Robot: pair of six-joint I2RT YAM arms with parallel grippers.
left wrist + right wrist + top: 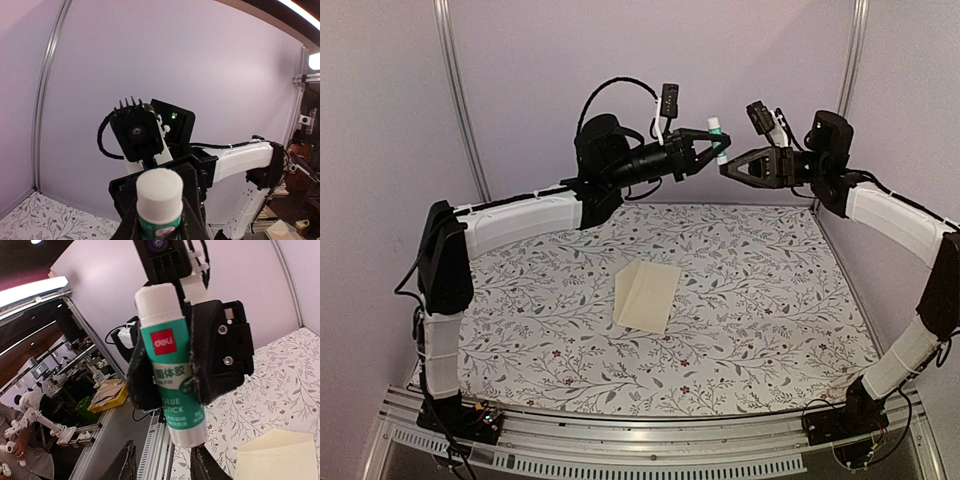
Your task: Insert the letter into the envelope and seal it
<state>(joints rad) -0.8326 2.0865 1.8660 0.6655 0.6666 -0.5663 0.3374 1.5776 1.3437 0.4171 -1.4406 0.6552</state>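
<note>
Your left gripper point(708, 143) is clamped on a green-and-white glue stick point(170, 365), held roughly upright, white end up, high above the table; its pads cover part of the label. Your right gripper point(730, 168) faces it with jaws parted, the stick's lower end just above their tips, not gripped. The envelope point(647, 295) lies flat and skewed mid-way across the floral cloth point(770, 290), well below both grippers; whether its flap is stuck down cannot be told

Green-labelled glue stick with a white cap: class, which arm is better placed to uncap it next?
Right, probably. The left gripper clamps the glue stick mid-body, while the right gripper is open, empty and close beside it.
</note>
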